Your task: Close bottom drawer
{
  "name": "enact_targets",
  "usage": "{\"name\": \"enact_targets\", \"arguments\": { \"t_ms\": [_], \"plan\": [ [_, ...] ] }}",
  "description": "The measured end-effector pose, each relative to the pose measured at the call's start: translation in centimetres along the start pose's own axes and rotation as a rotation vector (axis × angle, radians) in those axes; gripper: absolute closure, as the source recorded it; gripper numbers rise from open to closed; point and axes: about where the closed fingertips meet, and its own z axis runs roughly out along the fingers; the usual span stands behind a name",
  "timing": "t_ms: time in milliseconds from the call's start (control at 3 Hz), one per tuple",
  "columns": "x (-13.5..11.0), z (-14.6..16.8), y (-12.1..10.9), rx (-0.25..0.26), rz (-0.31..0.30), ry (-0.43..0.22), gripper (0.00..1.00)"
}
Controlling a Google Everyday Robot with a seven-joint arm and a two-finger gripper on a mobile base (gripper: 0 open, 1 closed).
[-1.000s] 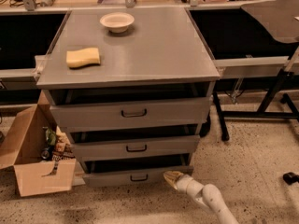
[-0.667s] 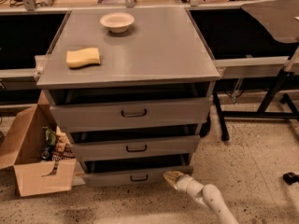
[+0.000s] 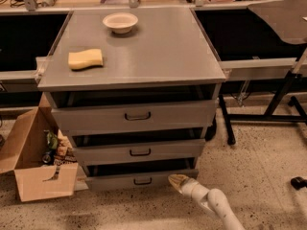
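Nothing is seen to have moved in the past second: in the grey cabinet (image 3: 144, 56) at frame centre, the bottom drawer (image 3: 115, 181) at lower centre is left slightly out. The gripper (image 3: 176, 180) is held just beside its front's right end, its state not discernible; closing the drawer is judged unfinished.
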Motion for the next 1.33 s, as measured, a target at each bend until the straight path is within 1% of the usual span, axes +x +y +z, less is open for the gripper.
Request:
{"name": "enact_targets", "arguments": {
  "t_ms": [667,1333],
  "plan": [
    [-0.24,0.53,-0.83,0.013,0.003,-0.012,1.00],
    [-0.30,0.62,-1.00,0.019,0.004,-0.017,1.00]
  ]
}}
